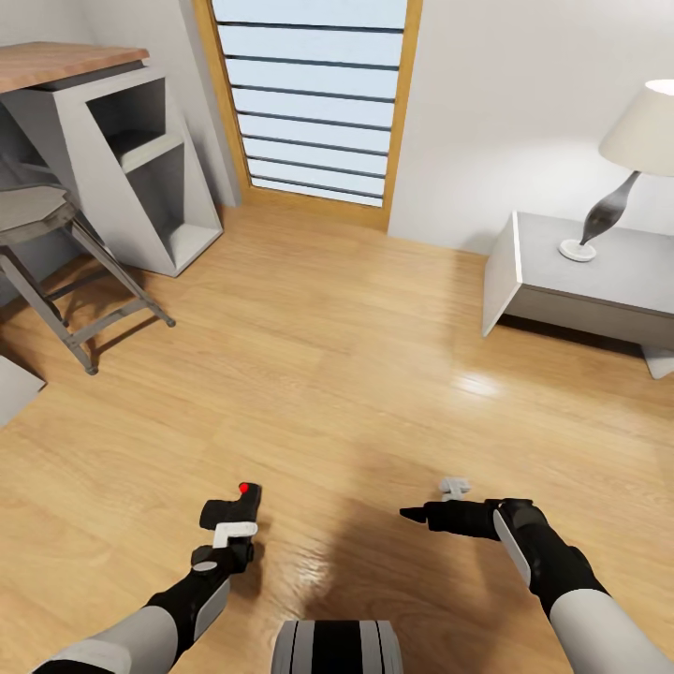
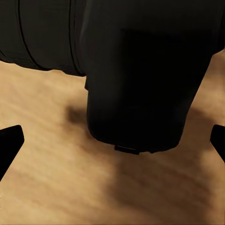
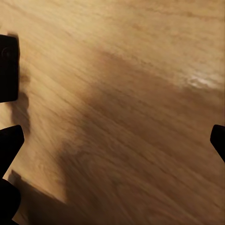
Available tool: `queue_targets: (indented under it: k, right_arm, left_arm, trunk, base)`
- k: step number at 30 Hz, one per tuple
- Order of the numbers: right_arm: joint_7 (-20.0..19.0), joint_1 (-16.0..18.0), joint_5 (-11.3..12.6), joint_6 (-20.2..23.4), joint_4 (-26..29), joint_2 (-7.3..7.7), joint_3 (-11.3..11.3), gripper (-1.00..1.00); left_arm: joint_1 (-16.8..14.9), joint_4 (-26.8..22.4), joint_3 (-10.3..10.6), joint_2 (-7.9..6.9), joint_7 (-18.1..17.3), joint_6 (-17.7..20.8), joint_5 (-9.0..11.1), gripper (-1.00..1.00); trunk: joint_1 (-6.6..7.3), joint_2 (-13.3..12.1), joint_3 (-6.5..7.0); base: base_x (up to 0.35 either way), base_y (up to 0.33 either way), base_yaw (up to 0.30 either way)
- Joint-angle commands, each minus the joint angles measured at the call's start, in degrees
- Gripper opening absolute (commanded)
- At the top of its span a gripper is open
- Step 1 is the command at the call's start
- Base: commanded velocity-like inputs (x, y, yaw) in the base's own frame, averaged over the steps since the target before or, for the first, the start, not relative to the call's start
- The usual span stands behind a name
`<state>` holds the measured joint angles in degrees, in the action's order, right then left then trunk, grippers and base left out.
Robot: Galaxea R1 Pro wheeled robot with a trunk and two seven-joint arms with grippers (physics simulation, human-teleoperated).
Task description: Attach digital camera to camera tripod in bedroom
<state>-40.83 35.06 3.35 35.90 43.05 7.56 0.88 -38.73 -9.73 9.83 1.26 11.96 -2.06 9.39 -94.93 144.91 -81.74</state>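
The left gripper [image 1: 229,524] is low in the head view, just above the light wood floor [image 1: 356,374], and its fingers are wide open around the small black digital camera [image 1: 234,505] with the red button on top. The camera stands up out of the gripper, the red button at its far upper corner. In the left wrist view the black camera body [image 2: 140,70] sits between the two dark fingertips [image 2: 9,140] and covers most of the upper part, with its round lens barrel to one side; the wood floor is behind it.

The right gripper [image 1: 421,514] is at the other side, at about the same height, and it points toward the left arm. In the head view its fingers look close together, coming to a point, and nothing is between them. In the right wrist view the two fingertips [image 3: 9,140] show at the opposite edges with only the floor between them — so I cannot tell for sure how wide the jaws stand. A black part of the camera [image 3: 8,68] shows at the edge of that view.

Further in the bedroom there is a tall wood-framed window [image 1: 314,98] in the pale wall. At the left stands a white desk with a wood top [image 1: 94,140], and before it a short grey stool with a round seat [image 1: 47,253]. At the right is a low grey bedside table [image 1: 590,281] carrying a lamp with a cream shade [image 1: 622,159].
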Motion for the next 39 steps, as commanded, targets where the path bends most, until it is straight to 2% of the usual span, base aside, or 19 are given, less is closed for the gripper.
queue_targets:
  k: [1, 11, 29, 33, 39]
  right_arm:
    - [-0.02, 0.01, 0.34, 0.47, 0.05, 0.0, 0.09, 1.0]
    - [-0.02, 0.01, 0.34, 0.41, 0.07, 0.0, 0.09, 1.0]
    - [-0.01, 0.01, 0.34, 0.41, 0.02, 0.0, 0.09, 1.0]
    - [0.0, 0.01, 0.34, 0.4, 0.02, 0.0, 0.09, 1.0]
    - [0.0, 0.01, 0.34, 0.4, 0.02, 0.0, 0.09, 1.0]
  left_arm:
    - [-0.03, 0.09, 0.49, -0.01, 0.26, -0.22, 0.55, 1.0]
    - [-0.03, 1.54, 0.54, 0.05, 0.26, -0.31, -0.82, 1.0]
    - [-0.03, 2.0, 0.5, 0.17, 0.26, -0.59, -1.02, 1.0]
    - [-0.03, 2.4, 0.47, 0.16, 0.26, -2.85, -1.03, 1.0]
    - [-0.03, 4.79, 0.52, 0.15, 0.22, -9.35, -1.04, 1.0]
  trunk:
    - [0.01, 0.01, -0.03]
    - [0.01, 0.01, -0.03]
    - [0.01, 0.01, -0.03]
    - [0.01, 0.01, -0.03]
    - [0.01, 0.01, -0.03]
  base:
    - [0.0, 0.0, 0.0]
    - [0.0, 0.0, 0.0]
    - [0.0, 0.0, 0.0]
    - [0.0, 0.0, 0.0]
    - [0.0, 0.0, 0.0]
